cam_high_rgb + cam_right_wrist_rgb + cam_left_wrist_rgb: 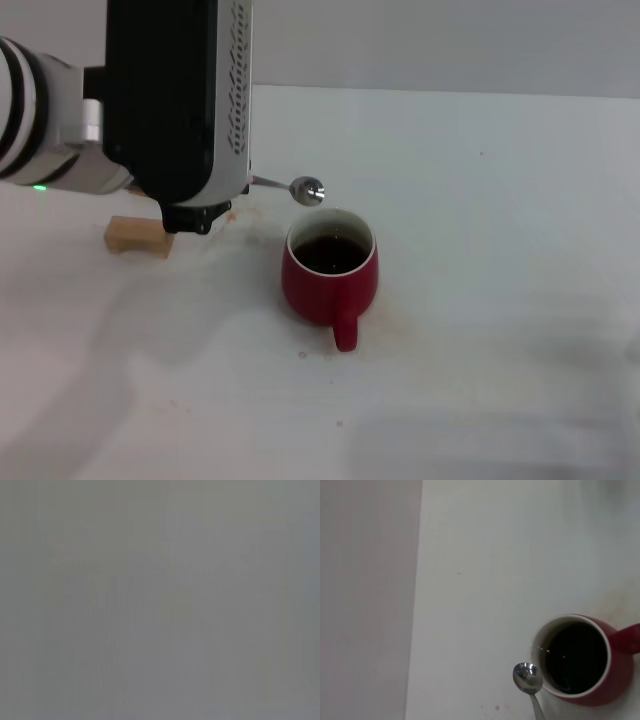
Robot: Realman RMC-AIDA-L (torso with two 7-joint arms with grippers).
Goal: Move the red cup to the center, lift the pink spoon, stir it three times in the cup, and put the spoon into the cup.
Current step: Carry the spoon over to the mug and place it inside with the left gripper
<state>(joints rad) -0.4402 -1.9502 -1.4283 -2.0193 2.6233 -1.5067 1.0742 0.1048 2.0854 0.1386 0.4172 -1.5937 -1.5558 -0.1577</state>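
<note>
The red cup stands on the white table with dark liquid inside and its handle toward me. It also shows in the left wrist view. My left gripper hangs just left of the cup and holds the pink spoon. Only the spoon's silver bowl and neck stick out, in the air beside the cup's far left rim. The pink handle is hidden behind the gripper body. In the left wrist view the spoon bowl sits just outside the rim. My right gripper is out of view.
A tan block lies on the table left of the cup, partly under my left arm. Faint brown stains mark the table near the cup. The right wrist view shows only plain grey.
</note>
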